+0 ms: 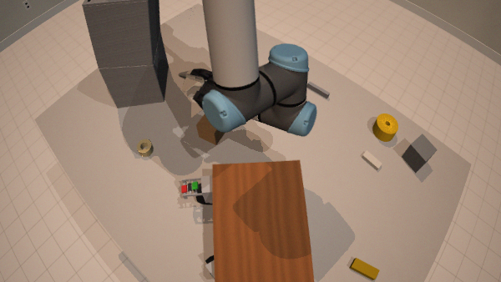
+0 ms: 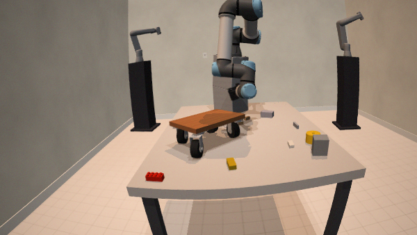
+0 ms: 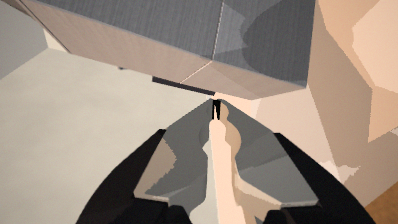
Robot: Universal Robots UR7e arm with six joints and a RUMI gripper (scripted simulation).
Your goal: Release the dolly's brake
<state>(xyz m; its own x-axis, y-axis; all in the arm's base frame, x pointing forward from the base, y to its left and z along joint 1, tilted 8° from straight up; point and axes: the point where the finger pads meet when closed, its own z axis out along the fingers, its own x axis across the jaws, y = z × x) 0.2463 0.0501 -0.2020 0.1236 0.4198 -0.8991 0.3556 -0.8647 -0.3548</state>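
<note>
The dolly has a brown wooden deck point(image 1: 260, 219) on black casters and stands on the table; it also shows in the exterior view point(image 2: 207, 119). Its brake pedal point(image 1: 190, 187) sticks out at the deck's left side, with a red end on the left and a green end on the right. Which end is down I cannot tell. My gripper point(image 1: 184, 75) is shut and empty, well behind the dolly, next to the grey block point(image 1: 125, 50). In the wrist view the fingertips point(image 3: 216, 110) meet just below that block point(image 3: 200, 40).
On the table lie a tan ring point(image 1: 144, 145), a brown block point(image 1: 209, 131), a yellow cylinder point(image 1: 385, 127), a grey cube point(image 1: 418, 153), a white bar point(image 1: 371, 160), a yellow bar point(image 1: 364, 268), a small grey bar point(image 1: 319, 89) and a red brick point(image 2: 155, 176).
</note>
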